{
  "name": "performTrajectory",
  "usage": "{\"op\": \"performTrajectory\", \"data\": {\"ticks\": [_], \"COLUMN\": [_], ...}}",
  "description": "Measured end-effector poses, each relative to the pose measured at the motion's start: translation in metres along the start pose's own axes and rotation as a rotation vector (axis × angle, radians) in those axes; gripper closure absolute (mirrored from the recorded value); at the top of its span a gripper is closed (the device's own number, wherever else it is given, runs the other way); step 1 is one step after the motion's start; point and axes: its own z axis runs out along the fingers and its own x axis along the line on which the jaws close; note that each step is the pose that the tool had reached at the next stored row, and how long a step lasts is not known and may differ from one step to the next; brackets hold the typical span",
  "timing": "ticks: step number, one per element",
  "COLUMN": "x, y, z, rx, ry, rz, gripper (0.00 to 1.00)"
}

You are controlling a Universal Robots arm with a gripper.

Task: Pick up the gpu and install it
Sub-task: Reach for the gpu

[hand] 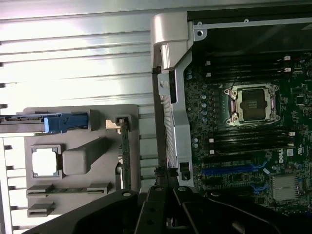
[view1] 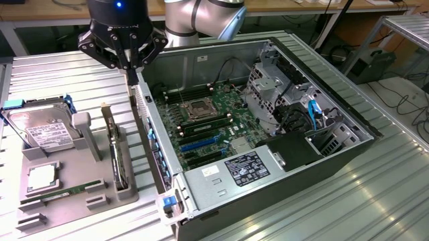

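The gpu (view1: pixel 116 150) is a slim dark card standing on edge in a slot of the grey holder (view1: pixel 80 196), with its silver bracket at the far end. The wrist view catches the gpu (hand: pixel 125 151) edge-on as a thin strip. My gripper (view1: pixel 131 69) hangs above the table, beyond the gpu's bracket end and close to the far end of the computer case's left wall. Its fingers (hand: pixel 158 207) are shut with nothing between them. The open case (view1: pixel 348 150) shows the motherboard with blue expansion slots (view1: pixel 201 144), and those slots (hand: pixel 234 170) also appear in the wrist view.
The grey holder also carries a hard drive (view1: pixel 40 131) with blue rails, a CPU (view1: pixel 41 176) and a green RAM stick (view1: pixel 64 193). The case holds a CPU socket (view1: pixel 201 109), drive cages (view1: pixel 275 90) and a power supply (view1: pixel 241 170). The table is ribbed metal (view1: pixel 60 75).
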Motion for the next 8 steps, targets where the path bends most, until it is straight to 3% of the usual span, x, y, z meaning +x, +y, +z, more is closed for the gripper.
{"op": "performTrajectory", "data": {"ticks": [8], "x": [0.0019], "y": [-0.0001], "z": [0.0], "rx": [0.0], "ry": [0.0], "rz": [0.0], "gripper": [0.89]}}
